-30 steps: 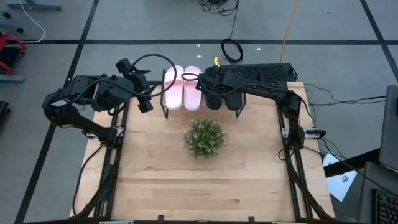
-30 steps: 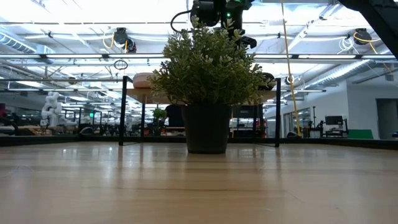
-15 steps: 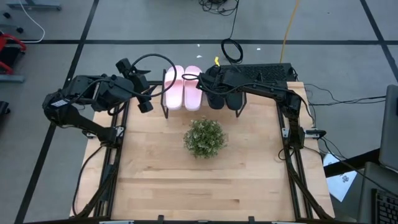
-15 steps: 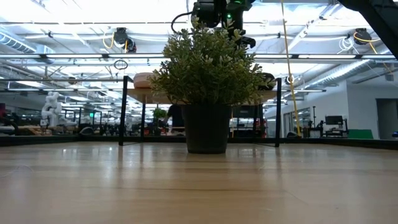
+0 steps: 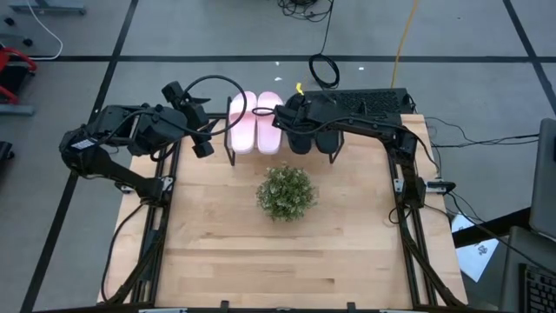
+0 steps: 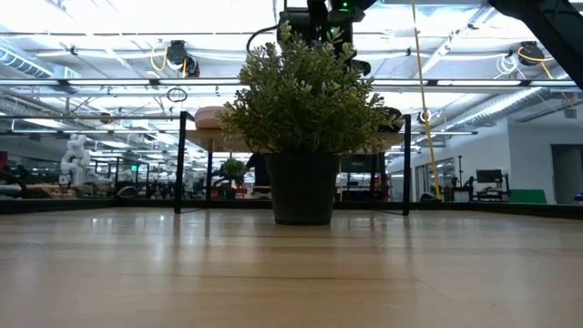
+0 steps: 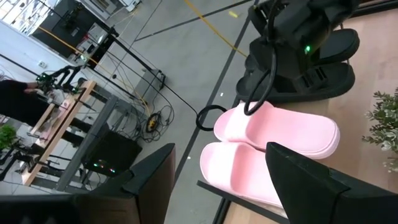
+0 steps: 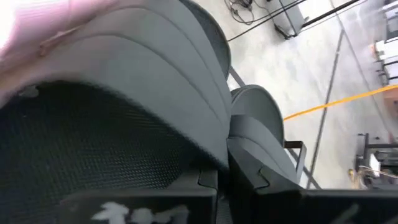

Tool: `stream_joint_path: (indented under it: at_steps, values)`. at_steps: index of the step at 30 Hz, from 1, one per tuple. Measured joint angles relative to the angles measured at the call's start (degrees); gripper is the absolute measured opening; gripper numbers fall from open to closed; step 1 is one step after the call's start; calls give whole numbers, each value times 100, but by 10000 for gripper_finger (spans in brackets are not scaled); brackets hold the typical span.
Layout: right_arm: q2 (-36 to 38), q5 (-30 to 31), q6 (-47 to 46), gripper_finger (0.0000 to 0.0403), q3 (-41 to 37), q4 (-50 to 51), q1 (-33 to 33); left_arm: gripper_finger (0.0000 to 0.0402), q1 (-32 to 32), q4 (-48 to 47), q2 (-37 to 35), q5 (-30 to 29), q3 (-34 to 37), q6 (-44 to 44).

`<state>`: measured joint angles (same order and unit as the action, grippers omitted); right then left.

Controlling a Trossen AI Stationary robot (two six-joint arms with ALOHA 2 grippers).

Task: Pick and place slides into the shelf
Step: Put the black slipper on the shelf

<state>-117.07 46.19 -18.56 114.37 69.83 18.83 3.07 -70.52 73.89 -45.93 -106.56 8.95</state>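
Observation:
Both pairs of slides lie side by side on the shelf (image 5: 231,143), at the table's far edge. The pink pair (image 5: 255,123) is to the left and the black pair (image 5: 316,139) to the right. The shelf's thin black legs (image 6: 182,164) stand behind the plant in the low view. My right gripper (image 5: 285,115) holds a black slide by the strap, and a black strap (image 8: 124,93) fills its wrist view. My left gripper (image 5: 201,139) waits open off the shelf's left end, facing the pink slides (image 7: 267,149).
A potted green plant (image 5: 285,193) stands mid-table just in front of the shelf and blocks much of it in the low view (image 6: 305,109). A black keyboard-like tray (image 5: 373,100) lies behind the right arm. The bare tabletop (image 5: 287,261) stretches toward the near edge.
The right arm's wrist has shifted slightly above the black slides. The slides, the shelf and the left arm have stayed where they were.

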Motion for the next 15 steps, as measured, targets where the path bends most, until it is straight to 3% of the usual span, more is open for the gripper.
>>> stream_joint_path:
  at_steps: [15]
  values:
    - [-35, 21, 418, 12, -1, -212, -59, 255, 0, 2, -2, 94, 0, 4]
